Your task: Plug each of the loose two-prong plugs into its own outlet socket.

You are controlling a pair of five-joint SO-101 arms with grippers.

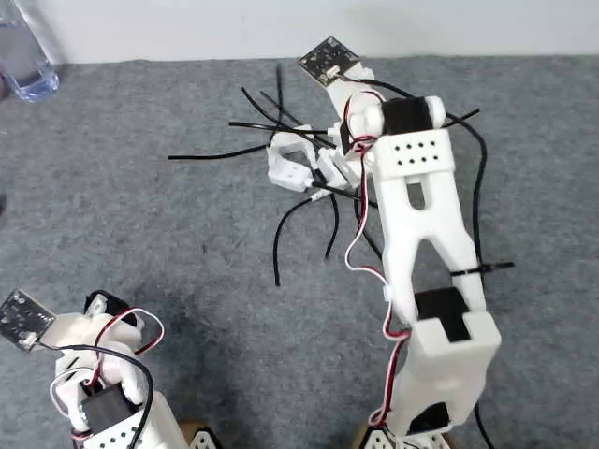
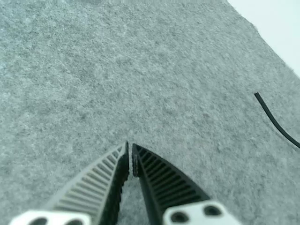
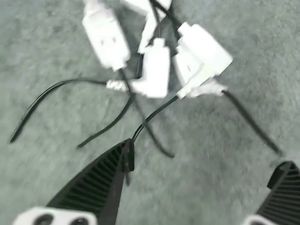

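Plugs and outlet sockets (image 1: 299, 164) lie in a small white heap on the far middle of the grey mat (image 1: 140, 234), with thin black cords (image 1: 281, 234) straggling out from them in every direction. From where I stand the right arm (image 1: 421, 215) is stretched long from the near right edge, its forearm running up the mat and its wrist hanging over the right side of the heap. Its own camera looks down on several white blocks: one (image 3: 105, 35) lies a little apart from the others, and two (image 3: 154, 70) (image 3: 201, 56) are crowded close together; which is a plug and which a socket I cannot make out. The right gripper (image 3: 204, 157) hovers above the mat just short of them, its jaws spread wide and gripping nothing. One black cord runs down to the tip of one of the ribbed fingers (image 3: 98, 187), though whether it touches I cannot tell. The left arm (image 1: 103, 374) is folded back on itself at the near left corner, well apart from the heap. The left gripper (image 2: 130, 150) points down at bare mat, its jaws drawn almost together with only a slit between them and nothing in it. The loose end of a cord (image 2: 274, 122) lies off to one side.
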